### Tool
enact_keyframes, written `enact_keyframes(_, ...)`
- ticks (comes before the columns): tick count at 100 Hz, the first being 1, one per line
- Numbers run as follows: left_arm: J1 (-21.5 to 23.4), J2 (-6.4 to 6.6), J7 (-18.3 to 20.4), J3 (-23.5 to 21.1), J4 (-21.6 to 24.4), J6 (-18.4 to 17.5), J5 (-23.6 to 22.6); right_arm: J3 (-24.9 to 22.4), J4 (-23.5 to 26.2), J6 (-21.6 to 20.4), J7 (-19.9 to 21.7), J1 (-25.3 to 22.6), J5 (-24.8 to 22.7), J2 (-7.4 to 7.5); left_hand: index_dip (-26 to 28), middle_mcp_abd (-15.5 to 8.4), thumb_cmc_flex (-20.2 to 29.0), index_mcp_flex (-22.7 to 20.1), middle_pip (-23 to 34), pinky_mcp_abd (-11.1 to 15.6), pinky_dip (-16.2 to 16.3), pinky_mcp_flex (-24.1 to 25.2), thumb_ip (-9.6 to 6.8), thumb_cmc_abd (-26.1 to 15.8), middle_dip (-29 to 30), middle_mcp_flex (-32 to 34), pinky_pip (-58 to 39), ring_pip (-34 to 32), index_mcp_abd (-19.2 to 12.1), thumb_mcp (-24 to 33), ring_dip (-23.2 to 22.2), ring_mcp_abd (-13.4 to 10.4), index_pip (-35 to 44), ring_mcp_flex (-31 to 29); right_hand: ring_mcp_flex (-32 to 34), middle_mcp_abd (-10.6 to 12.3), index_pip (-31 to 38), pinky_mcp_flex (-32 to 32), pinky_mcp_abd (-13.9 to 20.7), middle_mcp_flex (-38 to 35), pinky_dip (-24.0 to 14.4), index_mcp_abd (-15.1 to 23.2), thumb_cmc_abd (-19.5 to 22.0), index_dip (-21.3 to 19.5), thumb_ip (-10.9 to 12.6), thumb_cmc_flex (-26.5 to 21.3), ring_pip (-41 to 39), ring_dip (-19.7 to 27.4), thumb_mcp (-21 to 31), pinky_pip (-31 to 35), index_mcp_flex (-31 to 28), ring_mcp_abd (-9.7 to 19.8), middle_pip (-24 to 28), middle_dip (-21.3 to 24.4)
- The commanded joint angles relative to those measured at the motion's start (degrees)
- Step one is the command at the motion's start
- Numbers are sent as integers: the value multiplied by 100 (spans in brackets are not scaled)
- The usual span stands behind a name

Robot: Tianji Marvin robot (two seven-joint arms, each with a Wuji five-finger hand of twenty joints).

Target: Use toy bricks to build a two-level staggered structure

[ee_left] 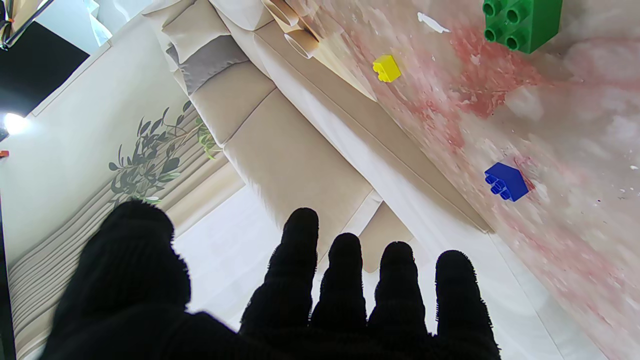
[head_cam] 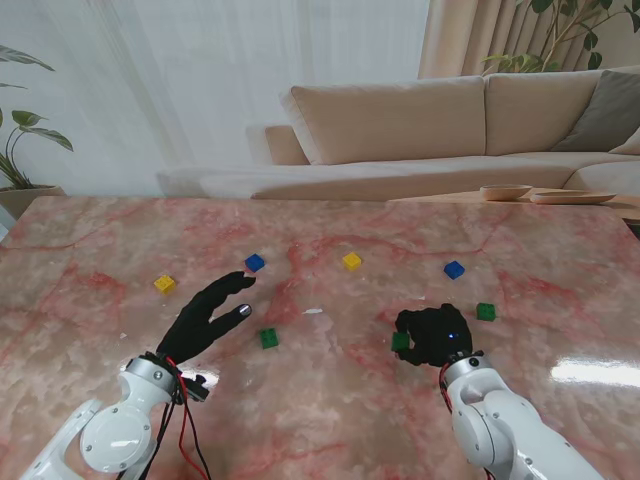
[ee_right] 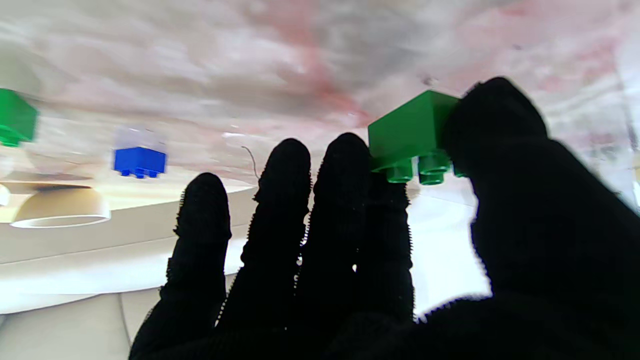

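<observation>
My right hand (head_cam: 433, 336) pinches a green brick (ee_right: 412, 131) between thumb and finger; left hand (head_cam: 207, 316) released. Judged rigid, light, slick: grip flat side walls.

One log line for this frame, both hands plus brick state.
right hand: shut on green toy brick, just above the marble table | left hand: open, holding nothing | stack: none yet, bricks scattered singly
</observation>
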State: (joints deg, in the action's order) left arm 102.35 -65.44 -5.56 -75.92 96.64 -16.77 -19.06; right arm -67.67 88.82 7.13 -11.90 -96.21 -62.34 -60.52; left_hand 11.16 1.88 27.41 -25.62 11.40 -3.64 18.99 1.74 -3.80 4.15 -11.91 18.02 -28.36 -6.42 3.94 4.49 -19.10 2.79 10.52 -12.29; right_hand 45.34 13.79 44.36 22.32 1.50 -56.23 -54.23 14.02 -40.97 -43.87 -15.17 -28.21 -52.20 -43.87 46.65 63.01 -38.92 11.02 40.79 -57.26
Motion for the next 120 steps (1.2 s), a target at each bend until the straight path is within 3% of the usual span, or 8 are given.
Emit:
enact_keyframes(1,23,14,34,10,28,19,-10,154,22,-31,-10,107,140,-105,-32,-77,98,-73,-33,50,-18,45,114,-244,79,-45,-19,88,37,-200,74,-280,-130,15,155,86,616,-10,-108,-128,-189,788,306,-155,-33,-290,-97,-97,683,205,-571,46,-39,-142)
enact_keyframes(29,27,28,83,73,52,9,-12,1053,-394,166,-315,701,364,-178,-30,-77,96,-73,-32,49,-9,46,115,-250,79,-45,-18,85,34,-211,73,-292,-133,12,165,80,594,5,-121,-158,-191,798,294,-158,-31,-305,-93,-110,690,235,-607,35,-68,-168)
enact_keyframes(46,15,33,99,66,53,-8,-27,1150,-195,276,-104,691,301,-157,-29,-73,104,-75,-31,48,-8,45,112,-248,78,-43,-12,86,48,-209,73,-288,-132,13,123,60,571,-35,-128,-124,-190,771,278,-158,-30,-321,-88,-119,702,237,-574,22,-90,-189)
enact_keyframes(84,-1,46,148,61,47,-10,-44,1646,-567,119,-192,1070,374,-163,-29,-76,106,-67,-31,57,-2,44,115,-252,77,-48,-9,86,45,-215,73,-280,-135,11,-1,38,501,-111,-115,11,-162,712,294,-124,-57,-273,-37,-111,596,185,-438,27,-155,-190)
enact_keyframes(120,45,62,212,-11,131,14,-68,2016,-935,304,-130,1459,576,-207,-28,-75,119,-74,-29,55,1,43,114,-247,77,-43,-7,85,52,-211,74,-290,-131,11,-188,7,465,-243,-83,252,-162,628,300,-121,-74,-233,-13,-109,431,137,-230,17,-144,-161)
